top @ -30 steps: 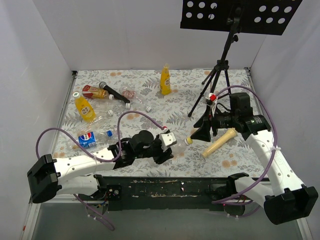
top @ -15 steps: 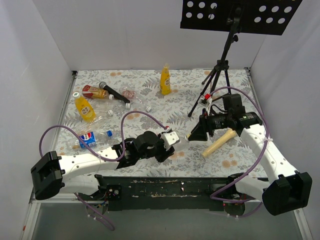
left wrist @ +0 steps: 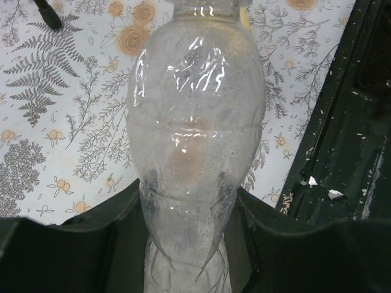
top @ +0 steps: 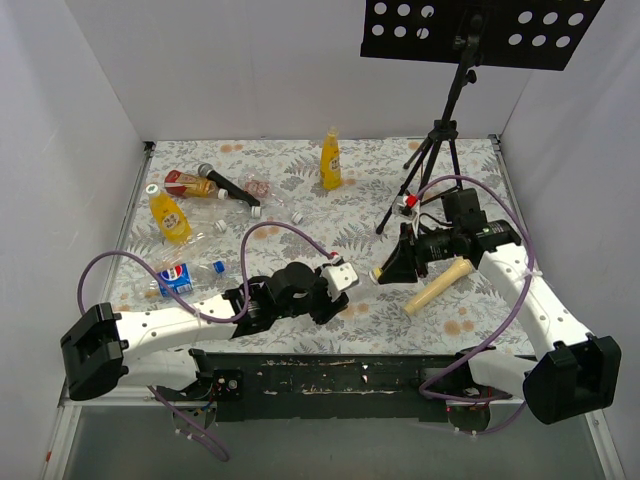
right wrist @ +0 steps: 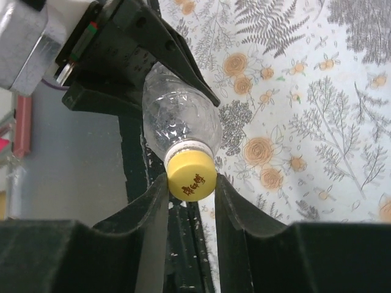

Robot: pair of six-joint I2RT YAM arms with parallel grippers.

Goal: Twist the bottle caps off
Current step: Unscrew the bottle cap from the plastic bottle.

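So over the last second the right hand (right wrist: 190, 183) shifted in slightly from the right – it's now pinched on the yellow cap (right wrist: 192, 176) of the clear bottle (left wrist: 194, 140). The left hand (left wrist: 189, 244) nudged that bottle a bit rightward to meet it.

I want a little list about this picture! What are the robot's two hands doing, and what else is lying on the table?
left gripper: shut on the clear bottle, holding its body
right gripper: fingers on either side of the yellow cap of that same bottle
cap state: on the neck, not off yet
table: flowery cloth
other bottles: upright orange one at the back, more lying on the left
other things: black microphone, tan cone-shaped stick, black tripod stand
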